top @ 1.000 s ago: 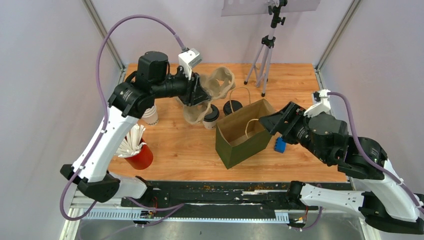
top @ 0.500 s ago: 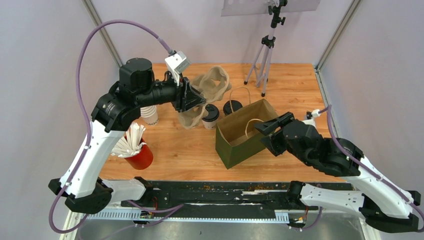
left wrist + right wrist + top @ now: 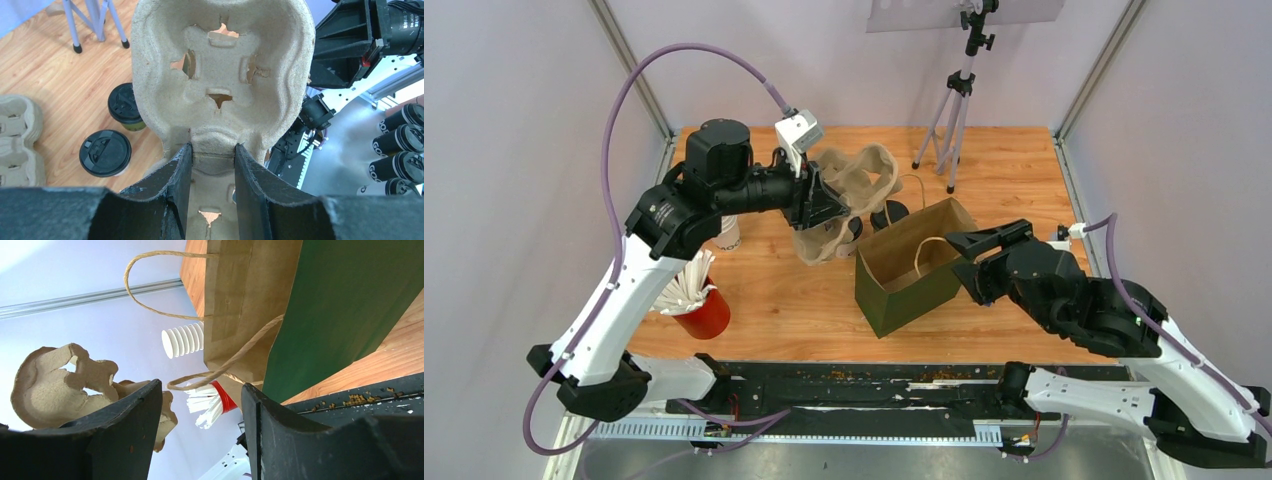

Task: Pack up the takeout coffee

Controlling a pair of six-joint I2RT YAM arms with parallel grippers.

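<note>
Left gripper (image 3: 212,161) clamped on ridge of pulp carrier (image 3: 220,75); carrier in air, tilted, above table (image 3: 774,290). Right gripper (image 3: 200,386) jaws apart, twine handle (image 3: 225,365) of bag (image 3: 904,295) running between them, not pinched. Bag upright, mouth open, no cup seen inside.

Progress: early. Green cup (image 3: 124,103) and white cup (image 3: 105,153) lidded, on table just behind bag, in neither carrier nor bag. Left to do: seat cups, load bag.

Left wrist view alone shows white cup's lid whole, plus spare carrier (image 3: 15,135). Overhead, held carrier partly covers white cup.
</note>
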